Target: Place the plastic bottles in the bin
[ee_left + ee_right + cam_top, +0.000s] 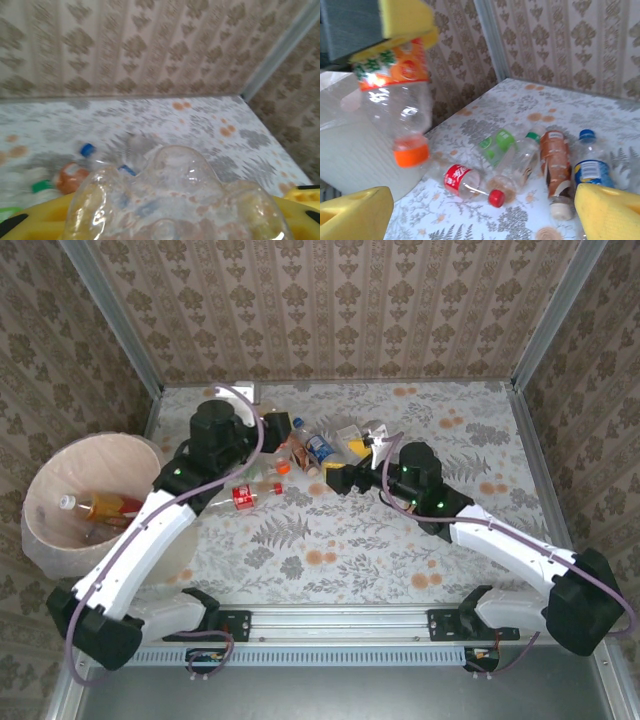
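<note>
Left hand (160,226) grips orange-label bottle (395,70); red-label bottle (465,181) lying, script unreadable.

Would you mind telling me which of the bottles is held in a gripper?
The orange-capped bottle hanging cap-down in the left gripper; the others lie on the table or in the bin.

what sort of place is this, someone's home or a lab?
Probably a staged lab cell: wallpapered panels framed by metal posts, a floral-cloth table, and a mounting rail at its near edge.
</note>
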Robot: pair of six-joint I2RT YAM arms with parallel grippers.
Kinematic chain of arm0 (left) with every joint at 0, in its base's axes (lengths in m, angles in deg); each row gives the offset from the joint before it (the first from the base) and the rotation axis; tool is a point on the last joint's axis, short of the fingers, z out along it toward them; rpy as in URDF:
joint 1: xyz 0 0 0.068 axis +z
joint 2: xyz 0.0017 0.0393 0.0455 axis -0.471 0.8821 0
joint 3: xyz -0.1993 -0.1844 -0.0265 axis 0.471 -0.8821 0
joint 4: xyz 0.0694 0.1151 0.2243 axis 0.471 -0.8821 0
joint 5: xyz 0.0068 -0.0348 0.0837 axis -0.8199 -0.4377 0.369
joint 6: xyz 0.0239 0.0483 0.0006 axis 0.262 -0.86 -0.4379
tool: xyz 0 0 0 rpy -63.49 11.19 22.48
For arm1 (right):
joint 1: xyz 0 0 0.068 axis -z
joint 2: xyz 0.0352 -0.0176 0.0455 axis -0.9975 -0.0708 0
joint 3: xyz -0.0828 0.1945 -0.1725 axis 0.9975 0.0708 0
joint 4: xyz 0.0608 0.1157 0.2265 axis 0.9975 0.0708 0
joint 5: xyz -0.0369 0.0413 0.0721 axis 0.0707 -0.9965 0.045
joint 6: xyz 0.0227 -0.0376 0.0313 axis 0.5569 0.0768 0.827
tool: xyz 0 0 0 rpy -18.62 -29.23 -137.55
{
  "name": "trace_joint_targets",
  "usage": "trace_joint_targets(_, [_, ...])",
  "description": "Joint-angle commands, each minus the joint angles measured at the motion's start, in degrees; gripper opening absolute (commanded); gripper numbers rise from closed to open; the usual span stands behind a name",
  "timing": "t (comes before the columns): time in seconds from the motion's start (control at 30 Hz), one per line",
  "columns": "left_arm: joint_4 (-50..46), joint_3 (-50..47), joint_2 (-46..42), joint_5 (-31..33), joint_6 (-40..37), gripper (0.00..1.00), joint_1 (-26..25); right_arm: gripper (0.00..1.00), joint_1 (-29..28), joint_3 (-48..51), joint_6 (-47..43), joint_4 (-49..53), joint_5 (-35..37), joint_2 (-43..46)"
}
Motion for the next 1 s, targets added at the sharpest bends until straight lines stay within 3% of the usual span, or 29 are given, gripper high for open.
trace_joint_targets(0.0, [-6.11, 2.20, -3.75, 9.08, -6.42, 0.54, 0.78, 1.00, -0.03, 1.49, -3.70, 1.78, 6.89, 1.02])
trace_joint_targets(0.27, [-18.24, 10.17, -10.16, 26.53, -17.44, 0.53, 1.40, 1.00, 0.88, 2.23, -1.71, 0.84, 22.65, -2.06])
trace_joint_targets(0.4, [-20.98, 12.51, -12.40, 35.65, -22.28, 0.53, 1.40, 1.00, 2.18, 2.05, 1.64, 1.38, 26.83, -3.65])
trace_joint_targets(0.53, [-22.02, 14.32, -12.92, 53.80, -28.93, 0.52, 1.48, 1.00, 3.37, 2.10, 4.13, 2.08, 28.57, -4.20])
trace_joint_targets(0.63, [-16.72, 12.83, -13.45, 61.68, -36.65, 0.52, 2.48, 1.00, 4.39, 2.40, 5.49, 2.28, 29.01, -4.31])
trace_joint_targets(0.7, [-14.40, 12.01, -13.19, 62.59, -39.93, 0.52, 5.15, 1.00, 5.12, 2.56, 6.80, 2.20, 29.44, -4.45])
trace_joint_targets(0.73, [-13.93, 11.65, -12.93, 62.18, -40.21, 0.51, 8.79, 1.00, 5.52, 2.67, 7.57, 2.06, 29.53, -4.52])
trace_joint_targets(0.97, [-20.20, 13.75, -10.31, 51.18, -30.92, 0.51, 27.41, 1.00, 6.91, 3.00, 9.10, 1.21, 28.79, -4.63])
